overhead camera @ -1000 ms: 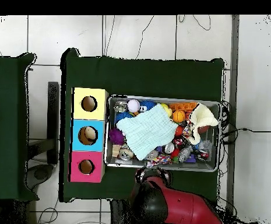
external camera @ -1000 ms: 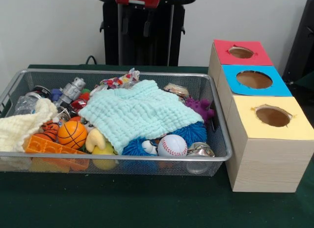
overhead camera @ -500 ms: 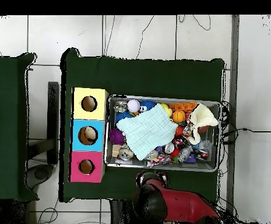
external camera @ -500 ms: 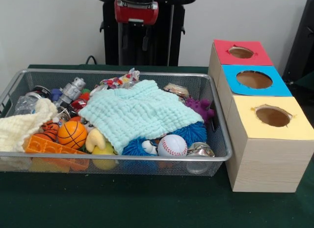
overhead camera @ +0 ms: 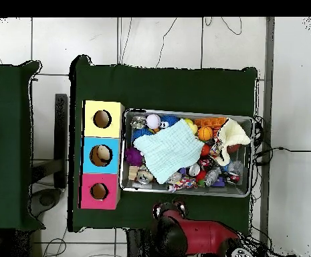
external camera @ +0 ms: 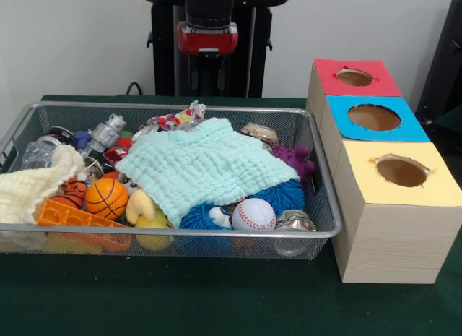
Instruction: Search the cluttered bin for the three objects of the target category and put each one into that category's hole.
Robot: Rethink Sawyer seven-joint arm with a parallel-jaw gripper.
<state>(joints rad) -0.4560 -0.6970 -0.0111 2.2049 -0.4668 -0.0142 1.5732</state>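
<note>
One gripper (external camera: 208, 74) hangs beyond the bin's (external camera: 216, 231) far rim, holding nothing; its jaws are wide apart.

A plain white wall (external camera: 72, 40) stands behind a table (external camera: 216, 300) with a dark green cover. The floor (overhead camera: 158, 40) is pale tile with thin cables (overhead camera: 218, 27) trailing across.

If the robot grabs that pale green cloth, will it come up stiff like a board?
Probably not. The cloth drapes over the toys, so it likely hangs limp. It looks light, and may drag the blue spiky balls it partly covers.
</note>
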